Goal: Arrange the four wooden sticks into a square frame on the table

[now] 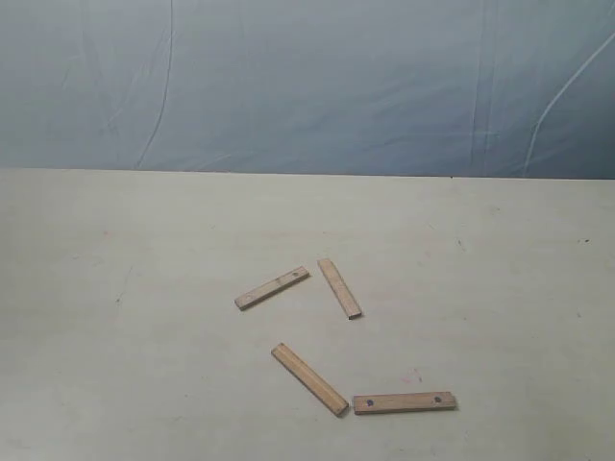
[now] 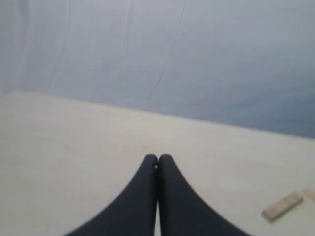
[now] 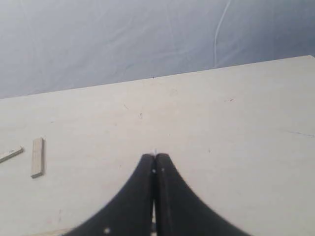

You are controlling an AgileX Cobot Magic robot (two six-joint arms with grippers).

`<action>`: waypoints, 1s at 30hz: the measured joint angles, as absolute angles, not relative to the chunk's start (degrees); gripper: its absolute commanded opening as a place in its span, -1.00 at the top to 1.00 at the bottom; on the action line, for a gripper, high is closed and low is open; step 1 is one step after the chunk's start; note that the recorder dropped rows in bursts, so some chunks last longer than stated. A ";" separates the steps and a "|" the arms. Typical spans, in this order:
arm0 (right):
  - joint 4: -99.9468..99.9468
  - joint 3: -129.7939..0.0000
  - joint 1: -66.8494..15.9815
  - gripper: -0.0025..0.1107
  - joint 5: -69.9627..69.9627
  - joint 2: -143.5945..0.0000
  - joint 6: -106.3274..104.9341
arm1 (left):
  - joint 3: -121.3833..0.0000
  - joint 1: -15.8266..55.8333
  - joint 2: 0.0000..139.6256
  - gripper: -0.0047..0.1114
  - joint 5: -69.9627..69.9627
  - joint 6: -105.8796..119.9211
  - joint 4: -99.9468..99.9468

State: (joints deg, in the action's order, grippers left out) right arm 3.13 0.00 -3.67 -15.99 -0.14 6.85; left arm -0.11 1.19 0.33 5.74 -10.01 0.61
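Observation:
Four light-brown wooden sticks lie scattered and apart on the cream table (image 1: 115, 365) in the exterior view: one slanted at centre left (image 1: 272, 287), one next to it (image 1: 339, 288), a longer-looking diagonal one nearer the front (image 1: 308, 378), and a flat one with two dark holes (image 1: 405, 402). They form no square. Neither arm shows in the exterior view. My left gripper (image 2: 158, 157) is shut and empty above bare table, with one stick (image 2: 282, 206) far off to the side. My right gripper (image 3: 155, 156) is shut and empty too, with a stick (image 3: 37, 157) and part of another (image 3: 11, 154) off to the side.
A blue-grey sheet backdrop (image 1: 307, 82) hangs behind the table's far edge. A faint pink smudge (image 1: 411, 376) marks the table near the front sticks.

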 measured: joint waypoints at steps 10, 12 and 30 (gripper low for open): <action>3.13 0.00 -3.67 0.97 -15.99 -0.14 6.85 | -0.11 1.19 0.33 0.92 -22.87 -28.79 -7.10; 3.13 0.00 -3.67 0.97 -15.99 -0.14 6.85 | -0.11 1.19 0.29 0.92 -26.69 -34.32 -4.50; 3.13 0.00 -3.67 0.97 -15.99 -0.14 6.85 | -32.18 1.19 36.58 0.92 -33.76 -53.24 31.01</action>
